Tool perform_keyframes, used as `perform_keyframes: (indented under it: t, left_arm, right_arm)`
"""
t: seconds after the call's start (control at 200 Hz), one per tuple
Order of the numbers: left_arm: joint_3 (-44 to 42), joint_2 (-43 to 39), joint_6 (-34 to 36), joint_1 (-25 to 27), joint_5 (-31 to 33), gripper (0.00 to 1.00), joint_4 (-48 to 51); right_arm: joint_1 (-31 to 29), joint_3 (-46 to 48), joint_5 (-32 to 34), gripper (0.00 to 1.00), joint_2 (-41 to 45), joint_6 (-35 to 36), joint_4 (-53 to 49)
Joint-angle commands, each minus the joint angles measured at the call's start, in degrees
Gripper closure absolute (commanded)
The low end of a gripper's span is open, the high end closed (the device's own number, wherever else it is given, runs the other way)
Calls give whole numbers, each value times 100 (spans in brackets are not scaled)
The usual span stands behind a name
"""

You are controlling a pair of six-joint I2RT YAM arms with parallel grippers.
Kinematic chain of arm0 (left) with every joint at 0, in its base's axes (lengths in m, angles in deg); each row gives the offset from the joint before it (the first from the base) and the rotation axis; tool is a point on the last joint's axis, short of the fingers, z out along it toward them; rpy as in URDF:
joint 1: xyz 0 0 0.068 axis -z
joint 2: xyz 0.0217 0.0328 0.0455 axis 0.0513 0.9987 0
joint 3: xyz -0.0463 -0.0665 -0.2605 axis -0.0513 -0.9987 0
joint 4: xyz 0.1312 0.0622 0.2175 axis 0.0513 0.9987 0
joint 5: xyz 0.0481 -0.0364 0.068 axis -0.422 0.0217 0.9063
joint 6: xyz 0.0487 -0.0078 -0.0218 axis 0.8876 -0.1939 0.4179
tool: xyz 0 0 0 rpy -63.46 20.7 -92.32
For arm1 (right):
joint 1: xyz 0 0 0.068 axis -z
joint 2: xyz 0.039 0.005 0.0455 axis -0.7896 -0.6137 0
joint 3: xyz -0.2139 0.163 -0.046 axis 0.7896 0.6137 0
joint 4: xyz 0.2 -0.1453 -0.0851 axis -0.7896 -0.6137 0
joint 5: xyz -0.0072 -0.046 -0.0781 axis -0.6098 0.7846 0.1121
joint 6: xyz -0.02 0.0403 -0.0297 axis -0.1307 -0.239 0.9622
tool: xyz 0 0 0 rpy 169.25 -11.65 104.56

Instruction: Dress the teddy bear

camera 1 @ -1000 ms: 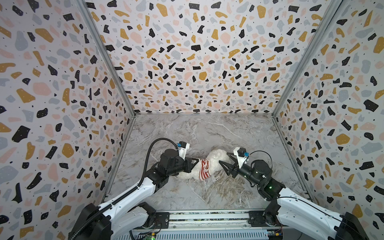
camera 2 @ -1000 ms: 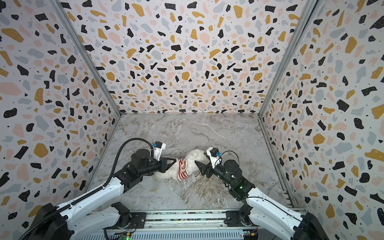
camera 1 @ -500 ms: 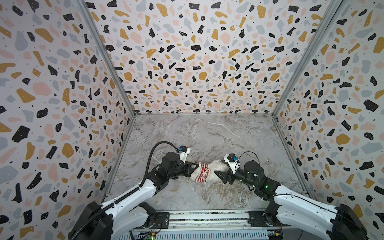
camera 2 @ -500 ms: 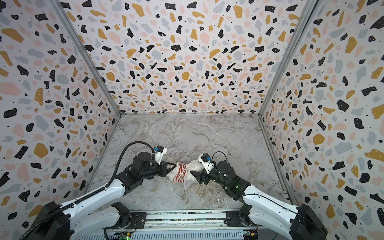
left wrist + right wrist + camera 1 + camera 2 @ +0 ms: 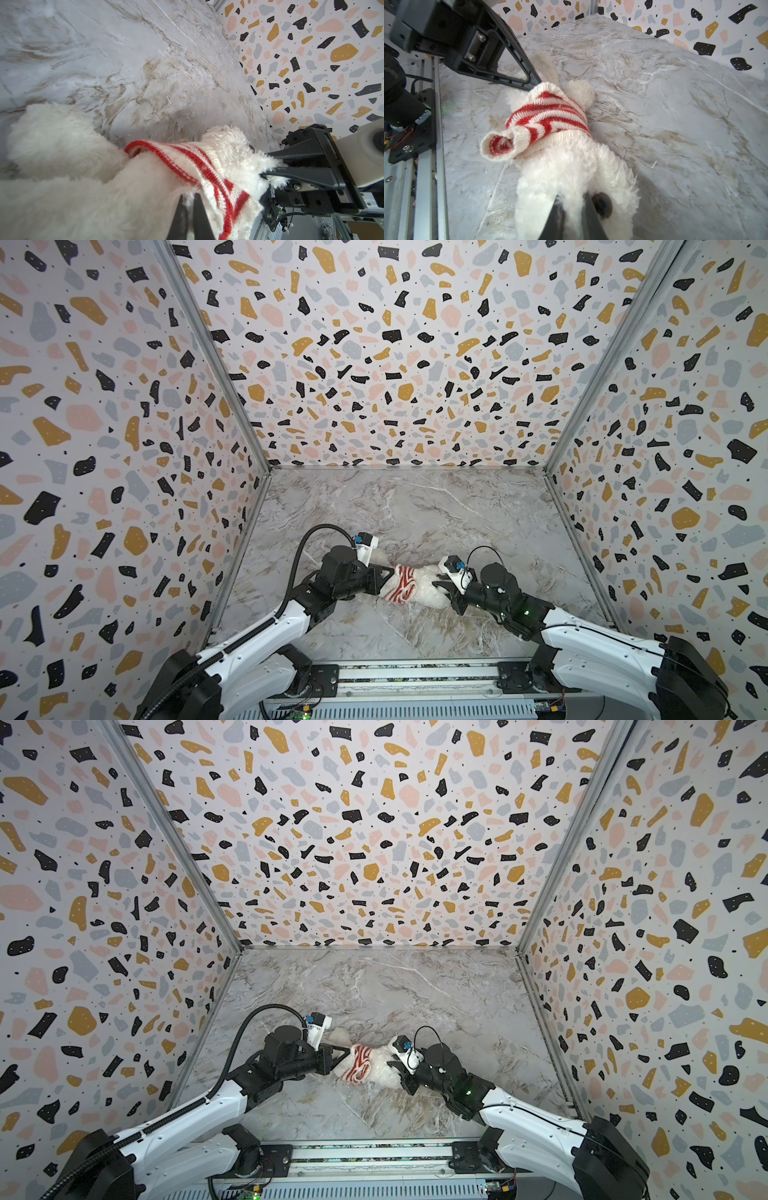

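Note:
The teddy bear (image 5: 424,581) (image 5: 383,1074), fluffy and cream-white, lies on its side on the marble floor between my two grippers. A red-and-white striped sweater (image 5: 401,588) (image 5: 550,112) is bunched round its body, with one empty sleeve (image 5: 500,145) sticking out. My left gripper (image 5: 389,571) (image 5: 189,196) is shut on a tuft of white fur right beside the sweater's edge (image 5: 207,166). At the head end, next to a dark eye (image 5: 602,204), my right gripper (image 5: 437,585) (image 5: 571,199) is shut on the bear's fur. The bear's face is mostly hidden.
Terrazzo-patterned walls (image 5: 124,489) close in the left, back and right sides. A metal rail (image 5: 415,672) carrying both arm bases runs along the front edge, in front of the bear. Bare marble floor (image 5: 415,510) stretches toward the back wall.
My right gripper, open beside the bear a second ago, has moved in and shut on its head. The bear and both grippers have shifted toward the front rail. The left stayed shut.

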Motion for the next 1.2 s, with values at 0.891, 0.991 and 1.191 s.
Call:
perform_keyframes:
  t: [0.891, 0.991, 1.191]
  left_arm:
    - [1000, -57, -1294, 1379, 1805, 82, 1297]
    - [795, -96, -1398, 1376, 1783, 82, 1169]
    - [621, -68, -1426, 1373, 1814, 82, 1063]
  right_arm:
    - [-984, -81, 1464, 100, 172, 152, 363]
    - [-1020, -54, 1490, 100, 174, 152, 412]
    - [-1026, -54, 1499, 100, 155, 171, 443]
